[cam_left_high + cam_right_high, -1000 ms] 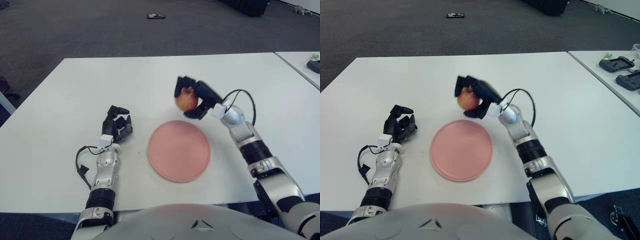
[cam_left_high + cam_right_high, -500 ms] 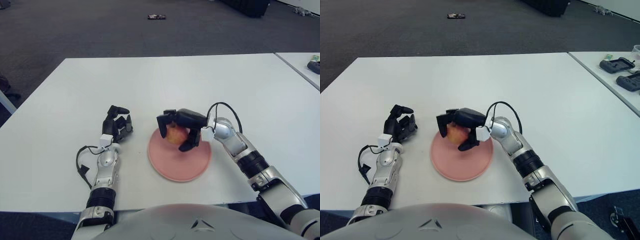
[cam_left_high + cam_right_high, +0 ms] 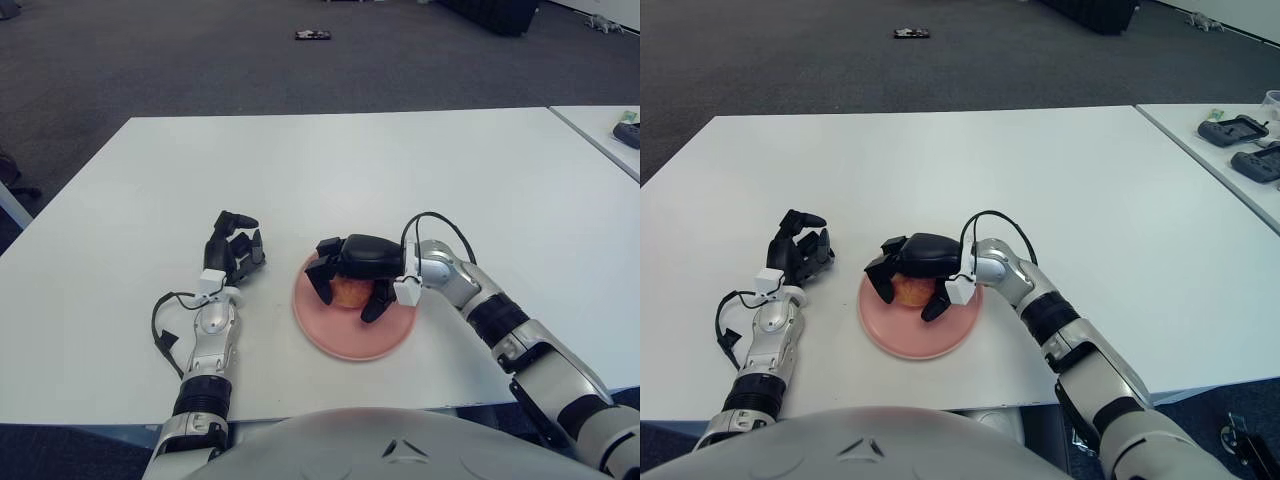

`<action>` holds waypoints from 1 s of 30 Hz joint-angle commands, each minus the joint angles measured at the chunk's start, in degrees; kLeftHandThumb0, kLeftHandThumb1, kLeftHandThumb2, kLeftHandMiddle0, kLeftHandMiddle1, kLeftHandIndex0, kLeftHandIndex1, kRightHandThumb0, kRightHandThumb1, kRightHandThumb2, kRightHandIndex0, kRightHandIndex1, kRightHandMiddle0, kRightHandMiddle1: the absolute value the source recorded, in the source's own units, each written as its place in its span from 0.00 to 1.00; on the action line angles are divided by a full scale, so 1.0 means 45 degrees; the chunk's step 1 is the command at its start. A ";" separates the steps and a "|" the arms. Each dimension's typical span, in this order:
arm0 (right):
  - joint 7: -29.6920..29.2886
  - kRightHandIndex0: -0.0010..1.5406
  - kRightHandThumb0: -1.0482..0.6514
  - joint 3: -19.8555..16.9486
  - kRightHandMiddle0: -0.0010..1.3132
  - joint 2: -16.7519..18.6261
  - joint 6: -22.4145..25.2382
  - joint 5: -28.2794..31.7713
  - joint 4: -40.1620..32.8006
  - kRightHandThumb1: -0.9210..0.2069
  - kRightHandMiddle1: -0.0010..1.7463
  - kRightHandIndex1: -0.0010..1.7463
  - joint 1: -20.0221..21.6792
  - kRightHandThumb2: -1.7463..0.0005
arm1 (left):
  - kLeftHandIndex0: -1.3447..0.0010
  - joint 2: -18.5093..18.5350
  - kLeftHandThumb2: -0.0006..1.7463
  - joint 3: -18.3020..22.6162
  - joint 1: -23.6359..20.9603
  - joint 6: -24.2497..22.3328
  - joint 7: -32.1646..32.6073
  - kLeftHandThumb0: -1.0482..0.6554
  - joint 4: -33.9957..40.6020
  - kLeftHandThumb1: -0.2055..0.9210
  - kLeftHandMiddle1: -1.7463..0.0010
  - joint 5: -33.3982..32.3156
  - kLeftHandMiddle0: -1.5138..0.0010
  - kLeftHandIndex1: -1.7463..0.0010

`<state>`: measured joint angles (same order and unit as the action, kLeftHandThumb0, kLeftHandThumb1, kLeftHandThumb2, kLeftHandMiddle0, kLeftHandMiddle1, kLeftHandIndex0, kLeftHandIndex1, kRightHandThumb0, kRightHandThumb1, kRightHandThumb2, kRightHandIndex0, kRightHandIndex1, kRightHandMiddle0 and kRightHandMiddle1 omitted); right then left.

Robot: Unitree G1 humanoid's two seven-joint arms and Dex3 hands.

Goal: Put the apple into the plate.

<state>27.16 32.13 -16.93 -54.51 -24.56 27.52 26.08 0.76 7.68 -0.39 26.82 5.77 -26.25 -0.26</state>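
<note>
1. Altogether: one apple (image 3: 349, 291), one pink plate (image 3: 345, 340), two white tables (image 3: 130, 200), two robot hands.
2. Right hand (image 3: 350, 278) over the plate's far half, palm down, black fingers (image 3: 377, 300) curled round the apple from above and both sides, clamped on it.
3. Apple low over the plate, inside its rim; contact with the plate surface hidden under the hand, cannot tell.
4. Left hand (image 3: 233, 249) just left of the plate, on the table, fingers curled together and holding nothing.
5. Right forearm (image 3: 500, 325) reaching in from the lower right, black cable (image 3: 432, 222) looping above the wrist.
6. Second white table (image 3: 1230, 150) at the far right, carrying two dark devices (image 3: 1247, 143); small dark object (image 3: 912, 33) on the grey carpet beyond.
7. Fingers cover most of the apple's top.
</note>
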 commanded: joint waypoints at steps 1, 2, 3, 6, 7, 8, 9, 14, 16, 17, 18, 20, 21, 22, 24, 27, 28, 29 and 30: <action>-0.0163 0.53 0.62 0.0115 0.46 -0.0353 -0.0028 -0.0627 0.0399 0.79 1.00 1.00 -0.0172 0.05 | 0.69 -0.0081 0.58 0.0036 0.0493 -0.0429 -0.0022 0.38 -0.0556 0.68 0.00 -0.0092 0.36 0.00; -0.0220 0.53 0.62 0.0112 0.45 -0.0389 0.0012 -0.0711 0.0374 0.79 1.00 0.99 -0.0224 0.06 | 0.68 -0.0091 0.58 0.0040 0.0492 -0.0452 -0.0011 0.38 -0.0537 0.68 0.00 -0.0098 0.36 0.00; -0.0275 0.53 0.62 0.0115 0.45 -0.0416 0.0037 -0.0779 0.0361 0.78 1.00 0.99 -0.0256 0.06 | 0.68 -0.0100 0.58 0.0043 0.0492 -0.0467 -0.0004 0.38 -0.0523 0.68 0.00 -0.0102 0.36 0.00; -0.0364 0.54 0.62 0.0217 0.46 -0.0569 0.0228 -0.1184 0.0224 0.79 1.00 0.98 -0.0323 0.06 | 0.68 -0.0130 0.59 0.0059 0.0492 -0.0523 -0.0030 0.37 -0.0476 0.67 0.00 -0.0160 0.36 0.00; -0.0379 0.54 0.62 0.0260 0.46 -0.0621 0.0283 -0.1315 0.0176 0.79 1.00 0.98 -0.0312 0.06 | 0.68 -0.0137 0.59 0.0064 0.0492 -0.0529 -0.0046 0.37 -0.0467 0.67 0.00 -0.0180 0.36 0.00; -0.0469 0.54 0.62 0.0313 0.46 -0.0692 0.0291 -0.1593 0.0115 0.79 1.00 0.98 -0.0269 0.06 | 0.68 -0.0138 0.59 0.0063 0.0491 -0.0517 -0.0060 0.37 -0.0463 0.67 0.00 -0.0190 0.36 0.00; -0.0547 0.54 0.62 0.0353 0.46 -0.0742 0.0295 -0.1790 0.0070 0.80 1.00 0.98 -0.0241 0.05 | 0.68 -0.0138 0.59 0.0062 0.0491 -0.0508 -0.0069 0.37 -0.0461 0.67 0.00 -0.0195 0.36 0.00; -0.2162 0.58 0.62 0.0402 0.51 -0.0928 0.0640 -0.3711 -0.0350 0.86 0.99 1.00 -0.0533 0.01 | 0.68 -0.0104 0.59 0.0050 0.0485 -0.0471 -0.0122 0.37 -0.0474 0.67 0.00 -0.0201 0.35 0.00; -0.3106 0.57 0.62 0.0399 0.51 -0.1055 0.1022 -0.4686 -0.0621 0.84 0.97 1.00 -0.0897 0.03 | 0.68 -0.0091 0.59 0.0042 0.0486 -0.0456 -0.0123 0.37 -0.0478 0.67 0.00 -0.0190 0.36 0.00; -0.3411 0.55 0.62 0.0409 0.49 -0.1087 0.1186 -0.4976 -0.0715 0.82 0.97 1.00 -0.1001 0.05 | 0.68 -0.0085 0.59 0.0040 0.0486 -0.0451 -0.0122 0.37 -0.0478 0.67 0.00 -0.0186 0.36 0.00; -0.3682 0.54 0.62 0.0374 0.48 -0.1077 0.1444 -0.5227 -0.0884 0.80 0.97 1.00 -0.1043 0.06 | 0.68 -0.0072 0.59 0.0035 0.0485 -0.0446 -0.0114 0.37 -0.0483 0.67 0.00 -0.0165 0.36 0.00; -0.4182 0.48 0.61 0.0372 0.36 -0.1091 0.1778 -0.5626 -0.1104 0.66 0.98 1.00 -0.1095 0.15 | 0.68 -0.0052 0.59 0.0028 0.0484 -0.0441 -0.0102 0.37 -0.0489 0.67 0.00 -0.0132 0.36 0.00; -0.4398 0.44 0.61 0.0396 0.30 -0.1111 0.1881 -0.5779 -0.1169 0.58 0.99 1.00 -0.1116 0.21 | 0.68 -0.0045 0.59 0.0025 0.0484 -0.0440 -0.0098 0.37 -0.0491 0.67 0.00 -0.0121 0.36 0.00; -0.4559 0.42 0.61 0.0438 0.28 -0.1135 0.1942 -0.5879 -0.1201 0.55 0.99 1.00 -0.1129 0.23 | 0.68 -0.0042 0.59 0.0024 0.0483 -0.0439 -0.0096 0.37 -0.0493 0.67 0.00 -0.0117 0.36 0.00; -0.4737 0.38 0.61 0.0419 0.23 -0.1331 0.2105 -0.6051 -0.1453 0.47 1.00 0.99 -0.1135 0.29 | 0.68 -0.0024 0.59 0.0006 0.0479 -0.0448 -0.0068 0.37 -0.0493 0.67 0.00 -0.0067 0.36 0.00; -0.3563 0.21 0.58 0.0199 0.14 -0.1742 0.2595 -0.5510 -0.2400 0.34 0.95 0.97 -0.0891 0.42 | 0.68 -0.0009 0.59 -0.0008 0.0472 -0.0454 -0.0085 0.37 -0.0496 0.67 0.00 -0.0064 0.36 0.00; -0.3196 0.14 0.53 0.0186 0.09 -0.1824 0.2820 -0.5423 -0.2676 0.42 0.89 0.93 -0.0864 0.39 | 0.68 -0.0005 0.59 -0.0007 0.0468 -0.0448 -0.0107 0.37 -0.0502 0.67 0.00 -0.0082 0.37 0.00; -0.2963 0.09 0.48 0.0187 0.06 -0.1876 0.2984 -0.5378 -0.2862 0.47 0.80 0.84 -0.0865 0.37 | 0.68 -0.0003 0.59 -0.0006 0.0466 -0.0444 -0.0120 0.37 -0.0505 0.67 0.00 -0.0094 0.37 0.00; -0.2804 0.06 0.45 0.0261 0.04 -0.1939 0.3224 -0.5602 -0.3037 0.50 0.74 0.78 -0.0958 0.37 | 0.68 0.0001 0.59 -0.0005 0.0462 -0.0437 -0.0140 0.37 -0.0509 0.67 0.00 -0.0113 0.37 0.00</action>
<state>9.87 33.06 -22.61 -43.76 -47.94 14.91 22.72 0.73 7.61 -0.50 26.82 5.66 -26.17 -0.58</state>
